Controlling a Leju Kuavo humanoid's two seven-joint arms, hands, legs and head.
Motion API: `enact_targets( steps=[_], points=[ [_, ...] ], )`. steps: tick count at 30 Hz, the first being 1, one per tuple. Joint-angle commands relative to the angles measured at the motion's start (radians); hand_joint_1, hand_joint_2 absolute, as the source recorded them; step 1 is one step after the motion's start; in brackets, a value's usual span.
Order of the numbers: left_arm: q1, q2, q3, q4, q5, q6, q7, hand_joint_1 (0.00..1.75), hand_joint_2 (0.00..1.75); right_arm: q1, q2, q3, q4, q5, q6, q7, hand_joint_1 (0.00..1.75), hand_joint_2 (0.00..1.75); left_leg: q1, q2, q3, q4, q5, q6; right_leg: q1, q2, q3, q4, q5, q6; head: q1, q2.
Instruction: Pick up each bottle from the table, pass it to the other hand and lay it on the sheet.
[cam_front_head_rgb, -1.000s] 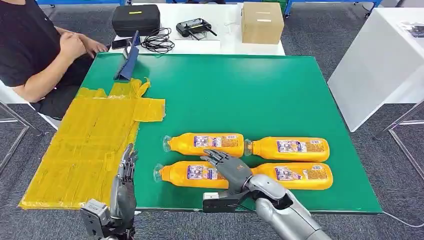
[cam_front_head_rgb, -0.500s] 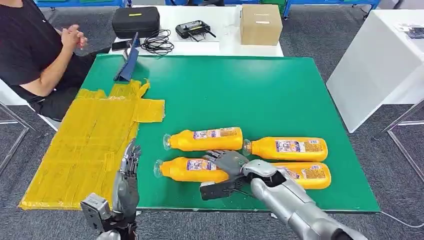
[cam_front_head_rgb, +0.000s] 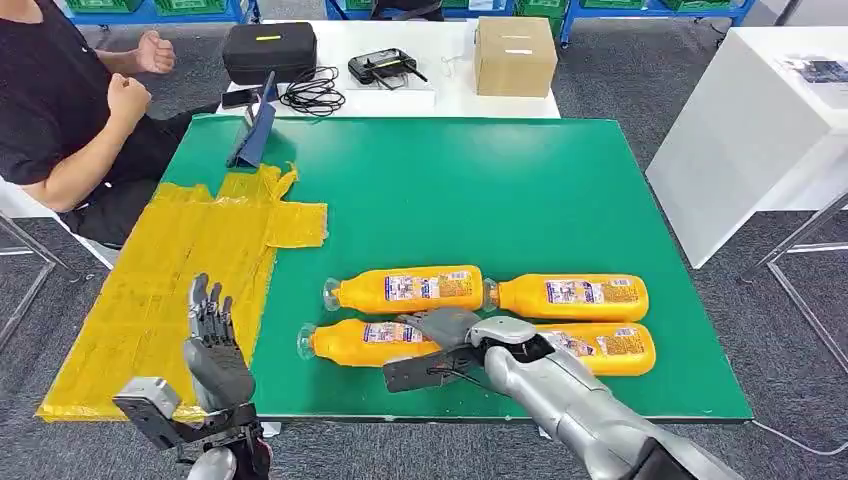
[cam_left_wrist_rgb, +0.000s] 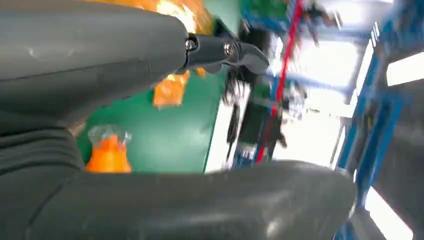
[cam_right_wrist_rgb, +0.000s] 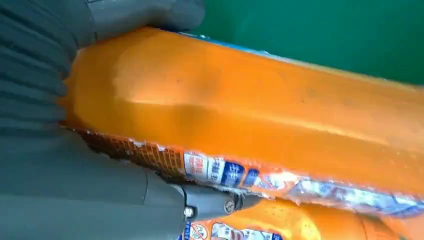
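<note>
Right hand (cam_front_head_rgb: 445, 328) closed around the near-left bottle (cam_front_head_rgb: 365, 343) on the green surface (cam_front_head_rgb: 480, 190)

Four orange bottles lay on their sides in two rows near the front edge of the surface: the gripped one at front left, the front-right bottle (cam_front_head_rgb: 610, 347) beside it, the back-left bottle (cam_front_head_rgb: 405, 288) and the back-right bottle (cam_front_head_rgb: 568, 297) just behind. The right wrist view showed the thumb and fingers (cam_right_wrist_rgb: 150, 15) wrapped against the gripped bottle's orange body, holding it. The left hand (cam_front_head_rgb: 212, 350) was raised upright over the near edge of the yellow sheet (cam_front_head_rgb: 170, 290), its fingers spread apart and holding nothing. The sheet lay across the surface's left side, just left of the bottles. A seated person (cam_front_head_rgb: 60, 110) was at the far left, fists raised
</note>
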Motion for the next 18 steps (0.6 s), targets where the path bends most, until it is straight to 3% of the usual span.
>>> enact_targets(
  steps=[1,3,6,9,18],
  points=[
    [0.051,-0.027,0.072,-0.036,0.112,0.018,-0.007,0.00,1.75,0.429,0.009,-0.456,-0.389,-0.306,-0.296,-0.206,1.75,1.75,0.002,-0.004,-0.004,-0.003,0.003,0.000,0.002,-0.004,-0.002,-0.005,0.003,0.000,0.001,0.000],
    [0.058,-0.015,0.067,-0.023,0.133,-0.101,0.028,0.00,1.75,0.491,0.018,-0.502,-0.526,-0.287,-0.303,-0.198,1.75,1.75,0.002,-0.004,-0.005,-0.002,0.001,0.000,0.002,-0.003,-0.002,-0.003,0.001,-0.001,0.001,0.000],
    [0.053,-0.022,0.083,0.004,0.122,-0.183,0.045,0.00,1.75,0.521,0.040,-0.534,-0.587,-0.266,-0.289,-0.216,1.75,1.75,0.001,-0.005,-0.011,-0.002,0.000,0.000,0.000,-0.004,-0.009,0.000,-0.001,-0.001,0.000,0.000],
    [0.040,-0.024,0.094,0.034,0.128,-0.253,0.067,0.00,1.75,0.511,0.064,-0.533,-0.554,-0.250,-0.256,-0.235,1.75,1.75,0.001,-0.005,-0.019,-0.001,0.001,0.000,-0.001,-0.003,-0.015,0.001,0.000,0.000,0.000,0.000],
    [0.034,0.013,0.012,0.078,0.075,-0.452,0.066,0.00,1.75,0.472,0.108,-0.454,-0.429,-0.208,-0.199,-0.266,1.75,1.75,0.000,-0.004,-0.020,-0.002,0.001,0.000,-0.001,-0.003,-0.017,0.000,0.000,0.000,0.001,0.000]
  ],
)
